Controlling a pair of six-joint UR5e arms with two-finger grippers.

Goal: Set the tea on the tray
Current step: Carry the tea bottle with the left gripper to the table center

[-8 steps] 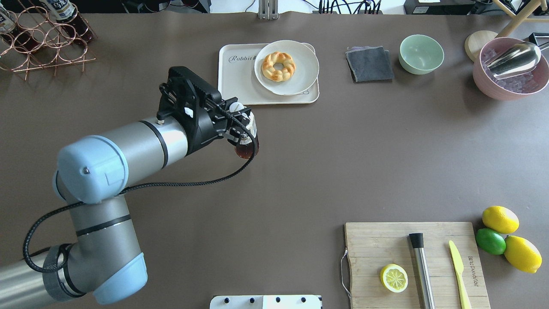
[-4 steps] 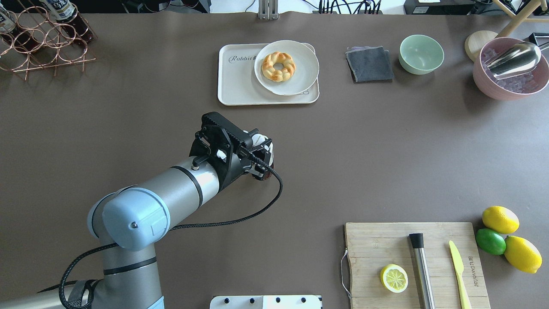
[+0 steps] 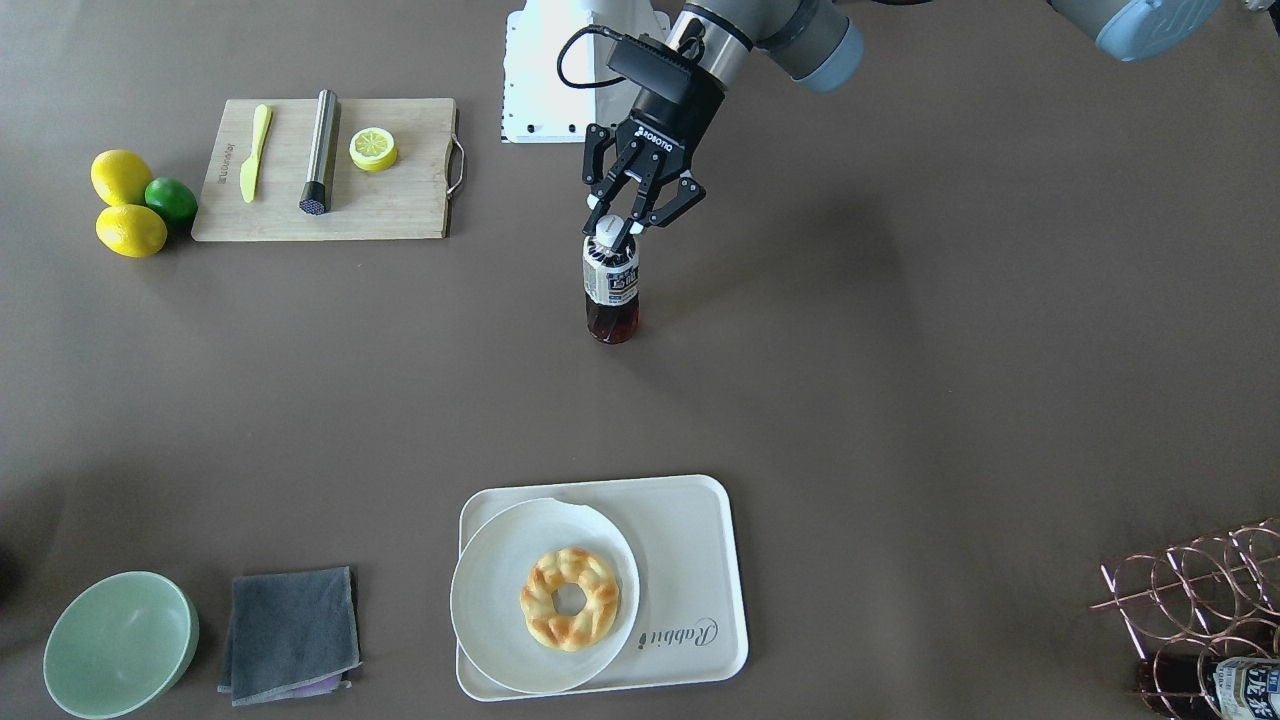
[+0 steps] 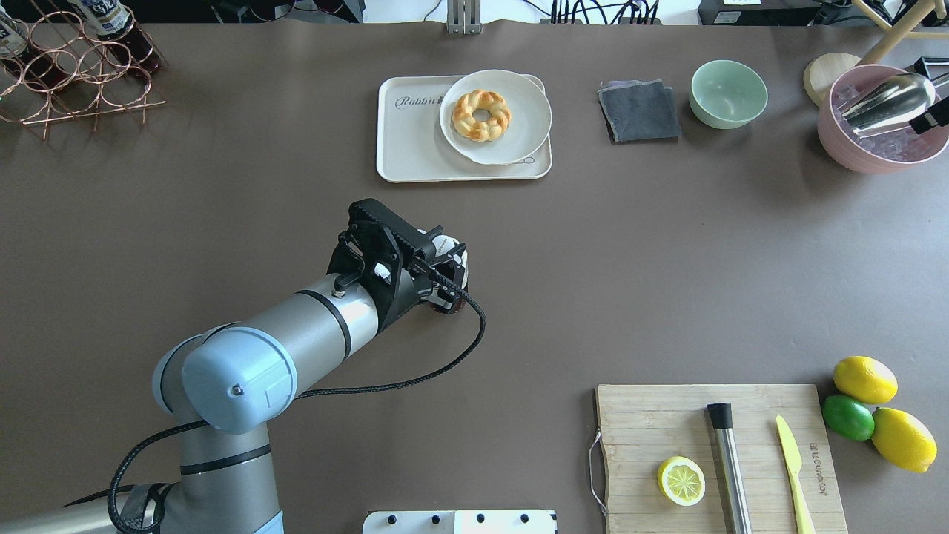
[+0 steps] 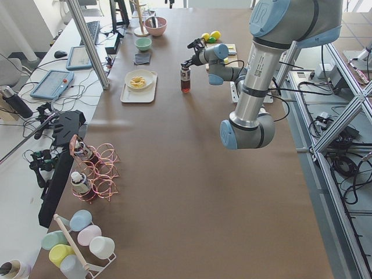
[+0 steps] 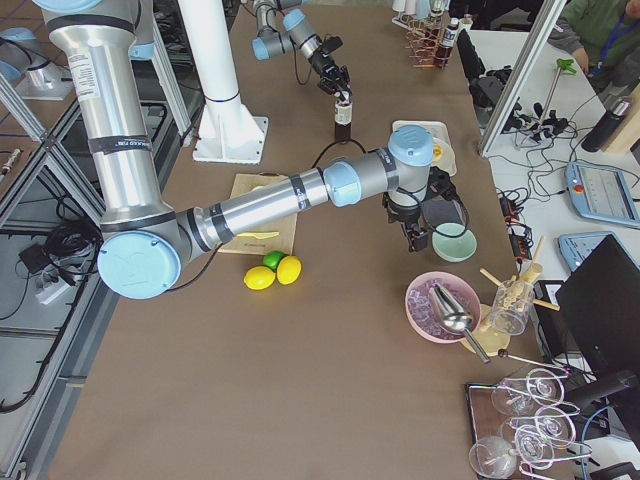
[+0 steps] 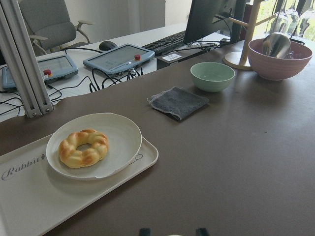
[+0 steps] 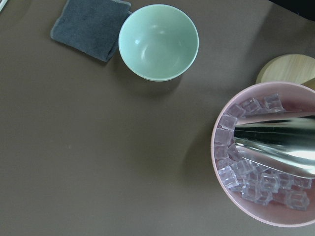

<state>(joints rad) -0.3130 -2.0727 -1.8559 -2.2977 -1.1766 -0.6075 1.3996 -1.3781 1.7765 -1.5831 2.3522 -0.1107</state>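
The tea [image 3: 612, 290] stands upright on the brown table, well short of the tray [image 3: 700, 560]; it also shows in the exterior left view [image 5: 185, 78]. My left gripper [image 3: 622, 222] grips its white cap with the jaws closed on either side. In the overhead view the left gripper [image 4: 450, 256] hides most of the bottle. The cream tray [image 4: 408, 148] lies at the far middle of the table. My right gripper [image 4: 934, 115] barely shows at the edge, over the pink bowl; it is open.
A white plate [image 4: 519, 119] with a doughnut [image 4: 482, 113] fills the tray's right part. Grey cloth [image 4: 639, 111], green bowl [image 4: 728, 93] and pink ice bowl [image 4: 882, 119] stand far right. A cutting board [image 4: 719, 460] lies near right. A copper bottle rack [image 4: 74, 74] stands far left.
My left gripper carried the tea from beside the tray back to the table's middle, then stayed nearly still. Part of the right gripper has come into view at the right edge.
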